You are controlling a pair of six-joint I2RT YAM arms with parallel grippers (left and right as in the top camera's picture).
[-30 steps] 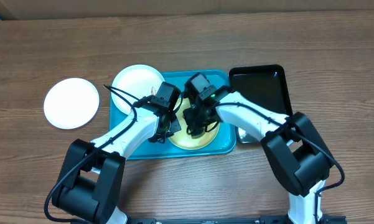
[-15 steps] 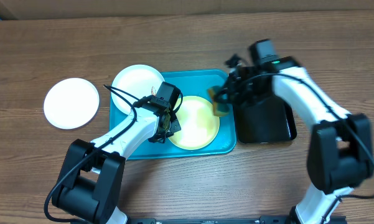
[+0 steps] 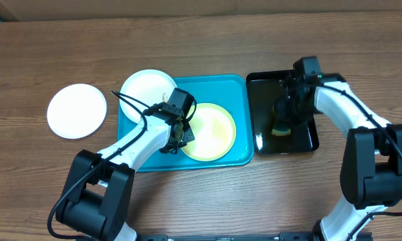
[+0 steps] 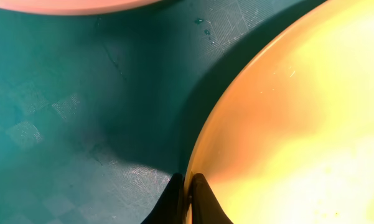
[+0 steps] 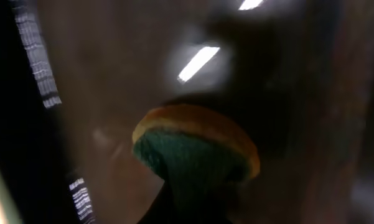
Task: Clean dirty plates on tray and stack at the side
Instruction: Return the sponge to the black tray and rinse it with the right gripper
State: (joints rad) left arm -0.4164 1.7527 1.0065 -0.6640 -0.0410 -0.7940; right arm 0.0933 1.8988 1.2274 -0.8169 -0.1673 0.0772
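Note:
The pale yellow-green plate (image 3: 211, 132) lies on the turquoise tray (image 3: 239, 157). My left gripper (image 3: 183, 131) is shut on its left rim; the left wrist view shows both fingertips (image 4: 188, 194) pinching the plate's edge (image 4: 286, 124). A white plate (image 3: 146, 88) leans over the tray's far left corner. A second white plate (image 3: 76, 110) lies on the table to the left. My right gripper (image 3: 284, 119) is over the black tray (image 3: 304, 87), shut on a yellow and green sponge (image 5: 196, 152) that also shows in the overhead view (image 3: 281, 128).
The black tray stands right beside the turquoise tray's right side. A black cable (image 3: 130, 104) from the left arm crosses the white plate on the tray. The table's far edge meets a cardboard wall (image 3: 201, 7).
My right gripper has left the yellow-green plate and carried the sponge right, over to the black tray. The left gripper has kept its hold on the plate's rim.

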